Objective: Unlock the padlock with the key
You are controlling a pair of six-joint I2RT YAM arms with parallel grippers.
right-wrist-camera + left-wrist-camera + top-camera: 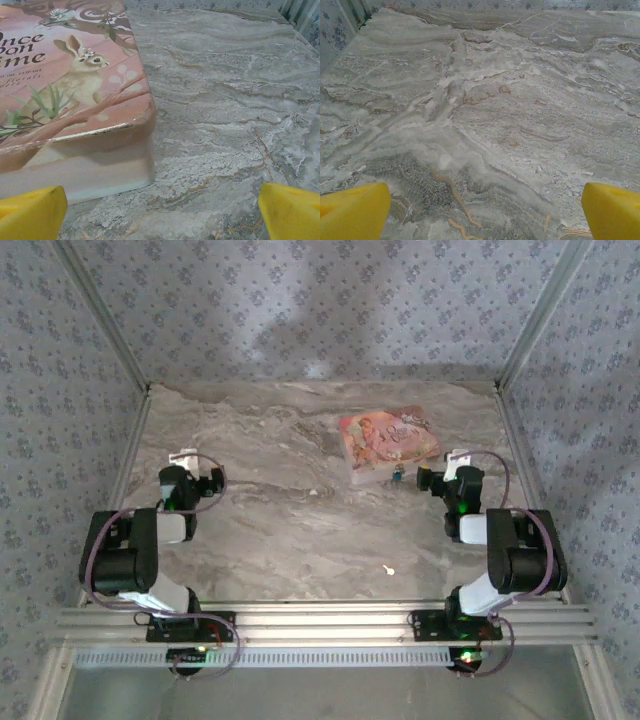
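Two table-mounted robot arms are sitting at the very start of a lock-opening job, with nothing in hand. The left gripper point(485, 205) is hanging wide open and empty over the bare grey-veined marble tabletop point(485, 100). The right gripper point(162, 205) is likewise gaping empty, just beside a near corner of the flat pink illustrated box point(75, 75). The tiny dark blue-teal padlock point(398, 476) is lying at the box's near edge, too small to tell whether it is locked. The tiny pale silvery-white key point(388, 569) is lying well apart from it on open table, nearer the arm bases. Judging by this, every step is yet to be done: fetching the key, steadying the lock, inserting, turning. The overhead camera is giving both small items and their spacing. The right wrist camera is offering the box's rabbit artwork close up.
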